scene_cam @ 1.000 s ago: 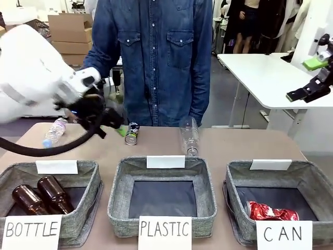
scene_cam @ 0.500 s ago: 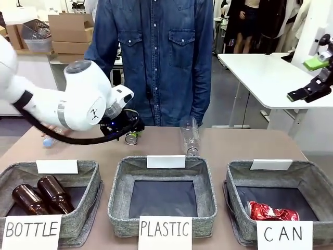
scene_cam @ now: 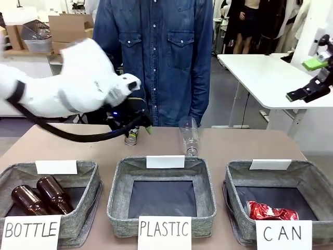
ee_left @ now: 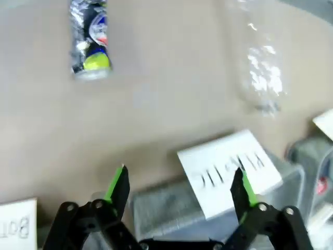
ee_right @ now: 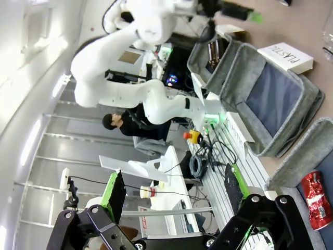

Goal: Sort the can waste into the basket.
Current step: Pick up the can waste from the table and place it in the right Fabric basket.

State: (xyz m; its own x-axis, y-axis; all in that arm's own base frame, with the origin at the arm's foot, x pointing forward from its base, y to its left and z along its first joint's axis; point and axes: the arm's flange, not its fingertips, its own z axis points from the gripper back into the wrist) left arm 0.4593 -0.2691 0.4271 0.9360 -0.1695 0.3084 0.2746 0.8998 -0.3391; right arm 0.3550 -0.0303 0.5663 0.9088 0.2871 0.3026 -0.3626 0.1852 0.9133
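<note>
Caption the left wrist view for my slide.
Open left gripper faces the dented Pepsi can on the table.

The left arm (scene_cam: 67, 94) comes in from the left side and reaches to the middle. Its white links lie low and nearly level, and they look blurred in the front view. A black cable (scene_cam: 62, 134) hangs under it in a curve. The wrist (scene_cam: 124, 86) bends down, so the left gripper (ee_left: 179, 186) points downward, its fingers (ee_left: 118, 183) wide apart with nothing between them. The right gripper (scene_cam: 308, 78) hangs high at the right edge, tilted. Its jaws are spread too, and the green pads (ee_right: 114, 188) are bare.
</note>
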